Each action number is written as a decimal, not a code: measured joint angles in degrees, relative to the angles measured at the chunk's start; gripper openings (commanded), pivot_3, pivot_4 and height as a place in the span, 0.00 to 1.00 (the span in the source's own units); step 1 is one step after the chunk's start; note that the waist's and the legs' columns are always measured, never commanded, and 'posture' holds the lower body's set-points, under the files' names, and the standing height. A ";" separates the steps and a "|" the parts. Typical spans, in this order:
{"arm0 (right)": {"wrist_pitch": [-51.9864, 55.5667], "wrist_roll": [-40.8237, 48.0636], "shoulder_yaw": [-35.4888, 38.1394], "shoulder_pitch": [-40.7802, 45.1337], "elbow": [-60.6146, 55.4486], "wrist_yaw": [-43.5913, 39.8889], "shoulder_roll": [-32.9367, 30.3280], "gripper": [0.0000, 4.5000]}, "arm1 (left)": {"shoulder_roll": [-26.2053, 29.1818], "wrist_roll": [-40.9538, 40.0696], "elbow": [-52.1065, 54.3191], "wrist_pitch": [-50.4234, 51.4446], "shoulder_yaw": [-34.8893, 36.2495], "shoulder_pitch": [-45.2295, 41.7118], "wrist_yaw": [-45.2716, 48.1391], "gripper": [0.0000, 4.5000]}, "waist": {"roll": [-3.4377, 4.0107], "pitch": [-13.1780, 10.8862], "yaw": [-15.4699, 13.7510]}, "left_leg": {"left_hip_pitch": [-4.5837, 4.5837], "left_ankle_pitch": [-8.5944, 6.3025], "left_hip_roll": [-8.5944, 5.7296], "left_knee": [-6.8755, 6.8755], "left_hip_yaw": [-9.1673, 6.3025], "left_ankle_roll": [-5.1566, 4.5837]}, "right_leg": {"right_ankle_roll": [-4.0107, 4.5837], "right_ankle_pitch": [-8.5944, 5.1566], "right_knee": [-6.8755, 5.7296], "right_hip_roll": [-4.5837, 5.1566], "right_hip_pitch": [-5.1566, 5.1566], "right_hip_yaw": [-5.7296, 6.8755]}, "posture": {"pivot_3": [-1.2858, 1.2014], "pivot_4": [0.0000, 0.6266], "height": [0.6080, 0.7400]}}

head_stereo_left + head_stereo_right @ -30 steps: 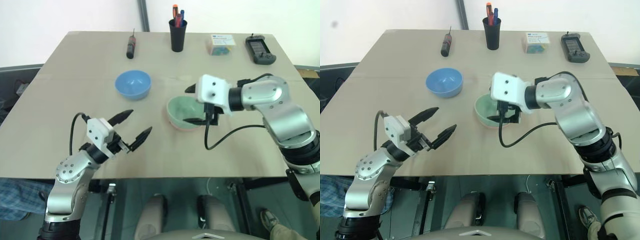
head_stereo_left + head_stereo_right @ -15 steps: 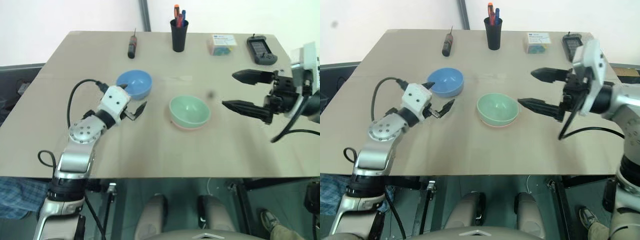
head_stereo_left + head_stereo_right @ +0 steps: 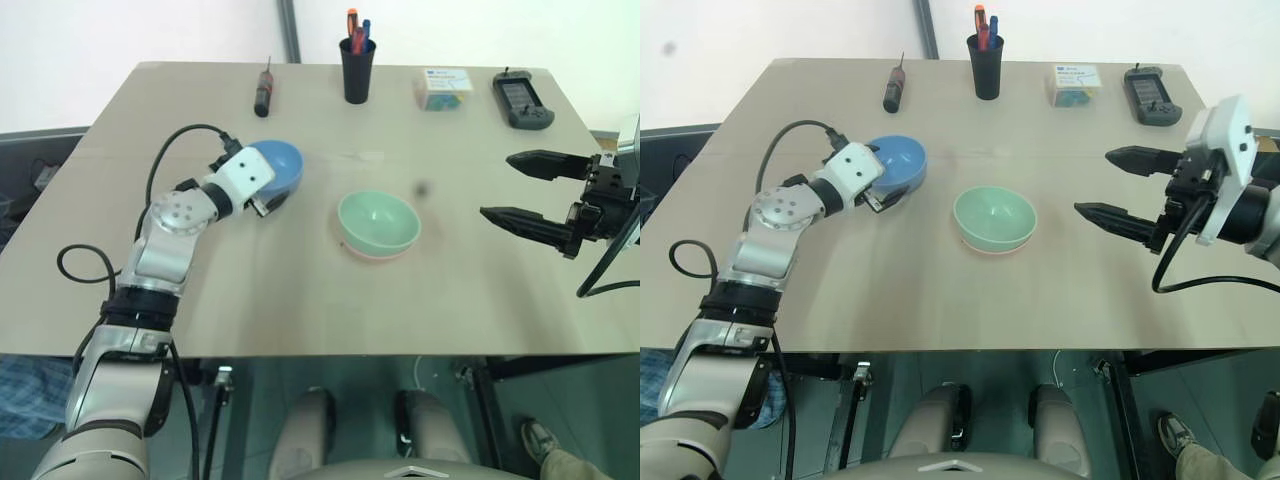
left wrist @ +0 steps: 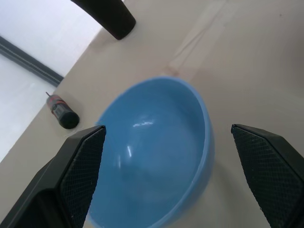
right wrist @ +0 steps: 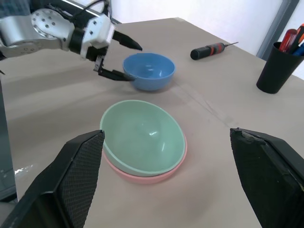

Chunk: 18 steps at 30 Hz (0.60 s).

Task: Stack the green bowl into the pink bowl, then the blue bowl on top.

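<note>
The green bowl [image 3: 378, 220] sits nested inside the pink bowl [image 3: 372, 256] at mid-table; only the pink rim shows beneath it. The blue bowl [image 3: 283, 163] stands upright to their left. My left gripper [image 3: 268, 186] is open at the blue bowl's near-left side, its fingers [image 4: 80, 171] straddling the bowl [image 4: 152, 152] without closing on it. My right gripper [image 3: 497, 185] is open and empty, hovering well to the right of the nested bowls [image 5: 142, 135].
Along the far edge stand a screwdriver [image 3: 262, 95], a black pen cup [image 3: 356, 70], a small box [image 3: 443, 88] and a black handheld device [image 3: 520, 100]. Bare tabletop lies between the bowls and the near edge.
My left gripper has travelled forward from the near table edge to the blue bowl. My right gripper has drawn away from the green bowl to the right. The bowls have stayed put.
</note>
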<state>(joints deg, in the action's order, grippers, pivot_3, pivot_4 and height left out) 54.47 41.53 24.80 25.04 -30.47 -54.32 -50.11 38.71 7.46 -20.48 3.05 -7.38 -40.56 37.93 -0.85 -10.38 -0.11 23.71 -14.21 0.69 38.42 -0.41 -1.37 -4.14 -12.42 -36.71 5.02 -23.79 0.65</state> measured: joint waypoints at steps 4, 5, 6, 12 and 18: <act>-1.11 0.52 0.11 -1.13 0.01 1.39 -0.74 0.99 | -0.66 1.55 -5.66 -1.75 -2.46 -2.60 2.52 1.00 | 0.00 0.00 -0.14 | 0.01 0.00 -0.01 0.00 0.01 0.00 | 0.00 0.00 0.01 0.00 0.00 0.00 | 0.52 0.24 1.00; -1.20 0.67 0.11 -1.14 0.01 1.62 -0.78 0.99 | -0.97 1.96 -6.84 -2.36 -2.93 -2.82 2.88 1.00 | 0.00 0.00 -0.20 | 0.01 0.00 -0.01 0.01 0.01 0.00 | 0.00 0.00 0.01 0.00 0.00 0.00 | 0.52 0.24 1.00; -1.34 0.81 0.11 -1.15 0.01 1.86 -0.92 0.99 | -1.23 2.28 -7.89 -2.73 -3.55 -3.12 3.11 1.00 | -0.01 0.00 -0.21 | 0.01 0.00 -0.01 0.01 0.01 0.00 | 0.00 0.00 0.01 0.00 0.00 0.00 | 0.52 0.24 1.00; -2.45 1.91 0.21 -1.64 0.06 2.73 -2.37 1.00 | -2.37 4.71 -14.23 -4.06 -5.65 -7.46 4.86 0.58 | -0.02 -0.01 -0.37 | 0.02 0.00 0.00 0.02 -0.01 0.00 | 0.00 0.00 0.00 0.00 0.00 0.01 | 0.52 0.24 1.00; -3.51 2.50 1.01 -4.38 0.48 2.84 -4.25 1.00 | -4.79 6.54 -17.54 -4.30 -6.78 -9.73 5.09 0.02 | -0.03 -0.01 -0.64 | 0.05 0.00 -0.01 0.03 -0.01 0.00 | -0.01 0.00 0.01 0.01 0.00 0.01 | 0.52 0.24 1.00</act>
<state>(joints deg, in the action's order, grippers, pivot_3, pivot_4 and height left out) 50.96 44.03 25.81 20.65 -30.00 -51.47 -54.36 33.92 14.00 -38.02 -1.25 -14.17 -50.29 43.01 -0.88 -10.39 -0.76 23.76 -14.21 0.68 38.46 -0.42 -1.38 -4.15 -12.42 -36.70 5.02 -23.79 0.66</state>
